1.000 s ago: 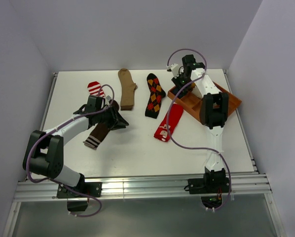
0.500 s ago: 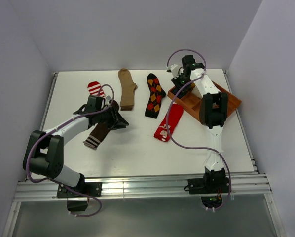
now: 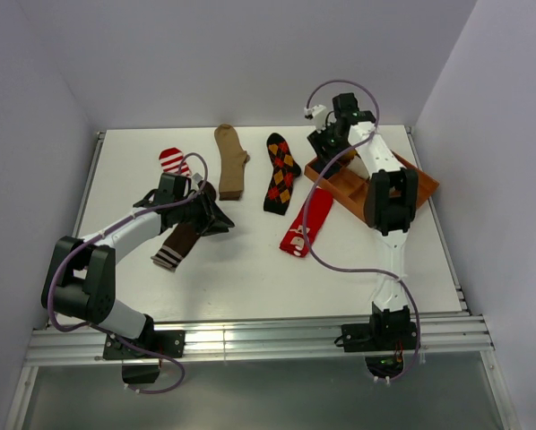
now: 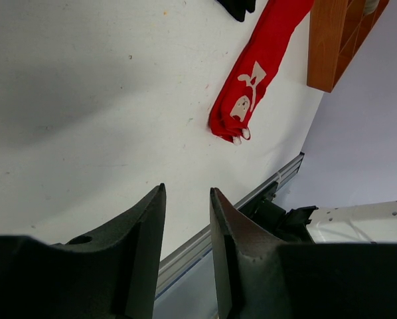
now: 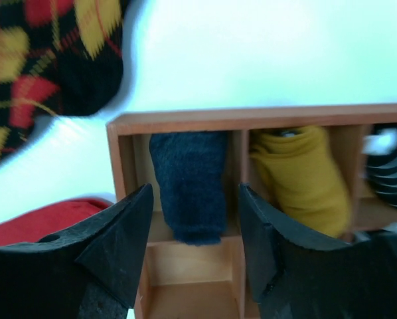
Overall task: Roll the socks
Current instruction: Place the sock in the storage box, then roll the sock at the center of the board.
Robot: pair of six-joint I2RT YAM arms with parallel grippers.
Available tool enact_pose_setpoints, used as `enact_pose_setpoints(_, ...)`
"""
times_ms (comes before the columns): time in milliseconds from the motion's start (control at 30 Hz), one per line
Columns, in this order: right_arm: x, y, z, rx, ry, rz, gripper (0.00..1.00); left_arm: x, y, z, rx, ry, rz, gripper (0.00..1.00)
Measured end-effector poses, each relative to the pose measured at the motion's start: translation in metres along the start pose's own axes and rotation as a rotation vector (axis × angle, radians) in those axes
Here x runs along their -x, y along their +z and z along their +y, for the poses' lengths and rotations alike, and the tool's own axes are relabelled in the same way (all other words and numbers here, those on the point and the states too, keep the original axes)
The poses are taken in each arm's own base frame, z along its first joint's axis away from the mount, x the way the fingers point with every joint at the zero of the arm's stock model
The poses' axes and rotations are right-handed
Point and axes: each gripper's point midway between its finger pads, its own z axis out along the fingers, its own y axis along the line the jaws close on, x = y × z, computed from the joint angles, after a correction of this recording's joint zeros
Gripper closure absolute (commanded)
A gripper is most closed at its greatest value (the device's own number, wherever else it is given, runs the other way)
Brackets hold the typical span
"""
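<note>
Right tool (image 5: pixel 193 199) wider now, higher above navy sock (image 5: pixel 185 166)

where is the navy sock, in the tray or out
In. The navy sock lies bundled in the wooden tray's corner compartment, beside a yellow sock in the next one.

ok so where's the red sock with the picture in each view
top external: red sock right of centre, beside the wooden tray.
left wrist: red sock upper right, left of the tray.
right wrist: only a red strip at lower left.
shared landmark: the wooden tray.
</note>
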Motion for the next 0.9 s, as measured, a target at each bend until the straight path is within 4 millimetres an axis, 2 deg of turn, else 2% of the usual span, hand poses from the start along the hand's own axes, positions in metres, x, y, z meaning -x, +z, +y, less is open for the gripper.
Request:
enact_pose_setpoints(133, 0.029, -0.03, -0.005, -0.04, -0.002, -0.096, 0.38, 0.002, -0.001, -0.004, -0.01, 0.006, -0.001, 0.61)
enact_pose_setpoints(200, 0.042, -0.052, -0.006, -0.059, -0.013, -0.14, 0.41, 0.005, -0.002, -0.009, -0.019, 0.013, -0.008, 0.61)
enact_pose_setpoints(300, 0.041, -0.083, 0.007, -0.062, -0.028, -0.172, 0.44, 0.009, -0.004, -0.016, -0.033, 0.027, -0.022, 0.6)
enact_pose_setpoints(367, 0.017, -0.099, 0.03, -0.042, -0.033, -0.146, 0.44, 0.012, -0.007, -0.021, -0.043, 0.039, -0.035, 0.6)
enact_pose_setpoints(433, -0.016, -0.11, 0.059, -0.024, -0.044, -0.109, 0.44, 0.015, -0.01, -0.026, -0.051, 0.054, -0.053, 0.6)
enact_pose_setpoints(500, -0.048, -0.114, 0.097, 0.014, -0.074, -0.064, 0.44, 0.018, -0.014, -0.03, -0.06, 0.071, -0.076, 0.6)
enact_pose_setpoints(567, -0.07, -0.111, 0.137, 0.063, -0.125, -0.025, 0.44, 0.021, -0.018, -0.035, -0.07, 0.089, -0.096, 0.6)
enact_pose_setpoints(733, -0.102, -0.1, 0.225, 0.186, -0.267, 0.042, 0.43, 0.026, -0.028, -0.043, -0.083, 0.125, -0.144, 0.59)
enact_pose_setpoints(833, -0.115, -0.095, 0.255, 0.217, -0.317, 0.07, 0.43, 0.027, -0.034, -0.049, -0.096, 0.139, -0.165, 0.59)
enact_pose_setpoints(900, -0.121, -0.092, 0.268, 0.223, -0.332, 0.086, 0.43, 0.029, -0.038, -0.055, -0.111, 0.153, -0.182, 0.59)
